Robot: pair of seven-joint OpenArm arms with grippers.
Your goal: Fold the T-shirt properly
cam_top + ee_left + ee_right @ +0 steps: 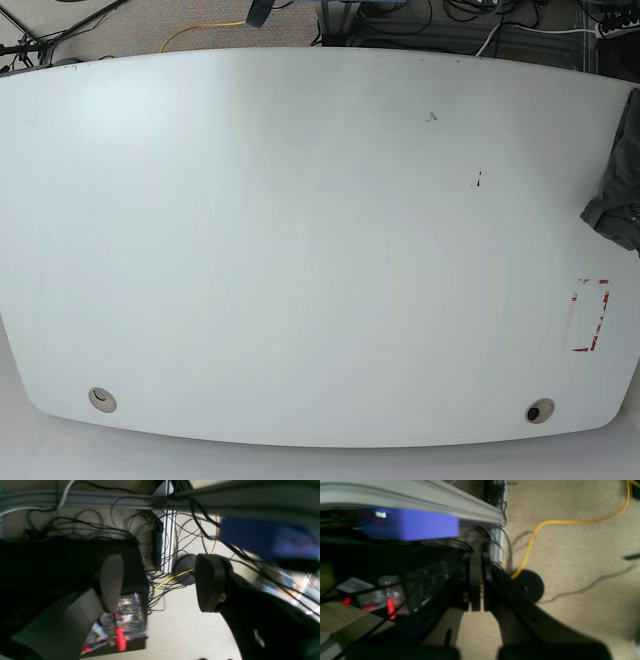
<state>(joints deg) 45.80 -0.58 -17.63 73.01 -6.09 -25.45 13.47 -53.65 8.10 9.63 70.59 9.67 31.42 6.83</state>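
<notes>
A small part of the dark grey T-shirt (618,190) shows bunched at the right edge of the white table (300,250) in the base view; the rest is out of frame. Neither arm shows in the base view. In the left wrist view my left gripper (160,585) is open and empty, its fingers (111,582) wide apart, over carpet and cables off the table. In the right wrist view my right gripper (477,580) is shut with nothing seen between the pads, also over the floor.
A red-outlined rectangle (590,315) is marked near the table's right edge. Cable holes sit at the front left (101,400) and front right (540,411). Below the grippers are an aluminium rail (100,501), tangled black cables, a yellow cable (532,537) and a blue box (420,525).
</notes>
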